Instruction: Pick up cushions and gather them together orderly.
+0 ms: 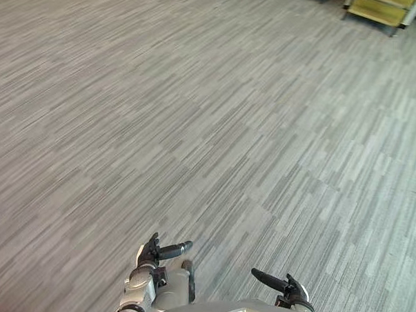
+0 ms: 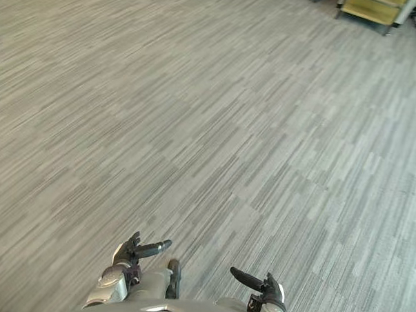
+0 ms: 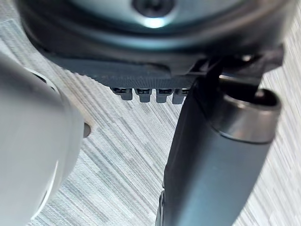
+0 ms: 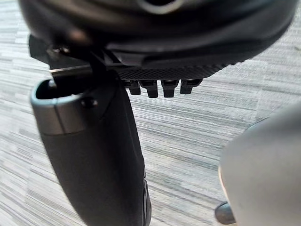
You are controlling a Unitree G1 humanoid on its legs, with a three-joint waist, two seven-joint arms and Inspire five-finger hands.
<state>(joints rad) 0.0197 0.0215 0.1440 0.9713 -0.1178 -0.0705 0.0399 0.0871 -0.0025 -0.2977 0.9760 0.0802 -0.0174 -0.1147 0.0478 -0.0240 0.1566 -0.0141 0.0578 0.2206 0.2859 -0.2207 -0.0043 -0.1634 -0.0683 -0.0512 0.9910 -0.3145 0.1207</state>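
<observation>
In the left eye view, a grey striped carpet floor [image 1: 209, 128] stretches from the near edge to the far side. At the far right corner stands a yellow shelf unit [image 1: 380, 9], cut off by the edge of the view. The left robot hand [image 1: 152, 257] hangs at the near edge, left of centre. Its thumb sticks out to the right, its fingers point forward, and it holds nothing. The right robot hand [image 1: 292, 291] shows at the near edge, right of centre, with its thumb reaching left toward the other hand. Both hands are above bare carpet and apart from each other.

The right eye view shows the same layout, with the two hands low at the near edge and the shelf unit at the far right.

In the left wrist view, the left hand's thumb [image 3: 211, 165] stands out large and straight, and the fingers [image 3: 146, 94] show as a short row past the palm. They are uncurled, with carpet beyond them.

In the right wrist view, the right hand's thumb [image 4: 99, 165] is likewise extended. Its fingers [image 4: 162, 87] sit in a relaxed row with nothing between them and the striped carpet.
</observation>
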